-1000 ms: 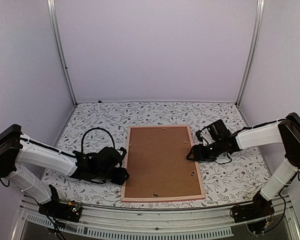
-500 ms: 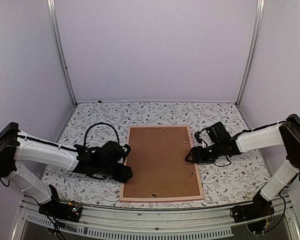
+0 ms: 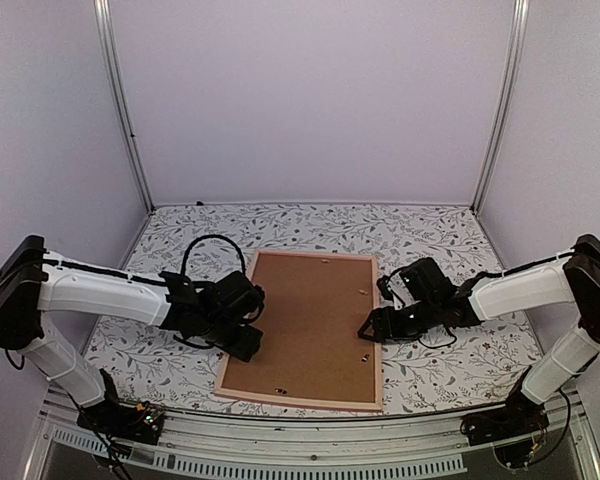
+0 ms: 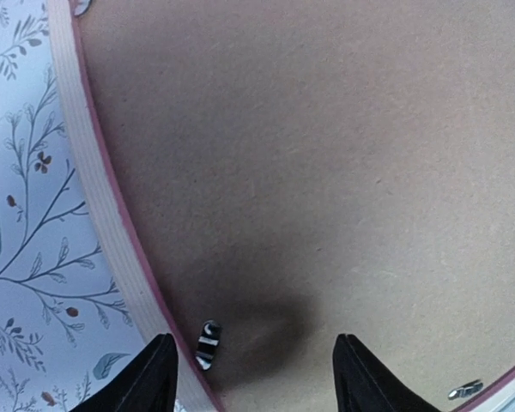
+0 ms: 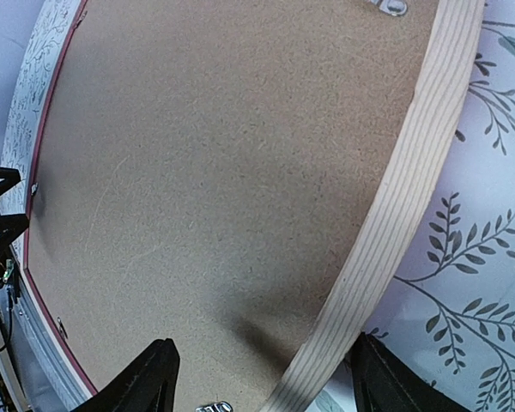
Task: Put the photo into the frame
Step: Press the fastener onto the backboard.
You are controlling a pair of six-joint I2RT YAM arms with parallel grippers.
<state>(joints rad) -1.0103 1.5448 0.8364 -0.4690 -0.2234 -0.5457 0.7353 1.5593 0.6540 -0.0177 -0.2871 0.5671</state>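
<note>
Overhead view of a table (image 3: 430,235) covered in a leafy floral print, with the frame (image 3: 300,400) lying flat on it, back side up, roughly centred between two white-and-black arms and turned a little askew to the table edge. Thin pink-to-salmon rails around a plain brown backing board (image 3: 305,320), with several small metal tabs (image 3: 363,353) dotted just inside the rails. Photo not visible in any view; only the board's brown back on show. On the left, left gripper (image 3: 248,340) low over the frame's left rail towards the near corner, fingers spread apart and pinching nothing. Through the left wrist camera: two dark fingertips (image 4: 159,382) set wide at the bottom edge, one by the rail, the other above the board, with a soft shadow on the brown surface between them and a small striped tab just inside the rail. On the right, right gripper (image 3: 365,332) down at the frame's right rail about halfway along, likewise spread wide with nothing clamped. Through the right wrist camera: pale wood-grain rail running diagonally between the two dark fingers (image 5: 150,382), one finger over the board, the other over the floral cloth outside the frame; contact with the rail impossible to judge.
</note>
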